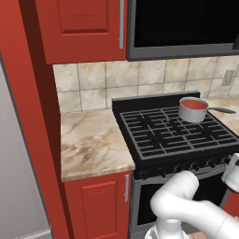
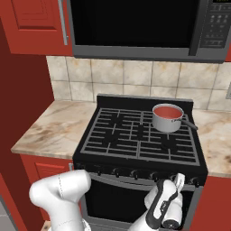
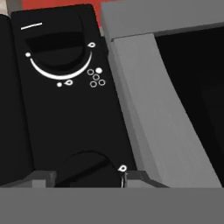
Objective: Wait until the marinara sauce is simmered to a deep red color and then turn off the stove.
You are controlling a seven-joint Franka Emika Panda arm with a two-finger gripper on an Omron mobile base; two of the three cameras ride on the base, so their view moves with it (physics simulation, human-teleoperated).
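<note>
**Gripper at the stove's front knobs, sauce at the back right burner**

The stove (image 2: 140, 135) stands between two marble counters (image 1: 91, 140), under a black microwave (image 2: 135, 27). On its rear right grate sits a small grey saucepan (image 2: 168, 118) with its handle pointing right, and the marinara sauce (image 2: 167, 111) inside it shows a smooth orange-red surface.

The gripper (image 2: 179, 181) is low at the front of the stove, right up against the knob row near its right end, well below and in front of the saucepan. In the hand view the black control panel lies close ahead: one knob (image 3: 59, 50) with a white arc and burner marks around it sits at upper left, and a second knob (image 3: 85, 168) lies at the bottom, between the two finger tips (image 3: 41, 178). The jaws stand close together with that lower knob between them, apparently pinching it, though the contact itself is too dark to make out. The silver oven door frame (image 3: 148, 109) runs beside the panel.
</note>
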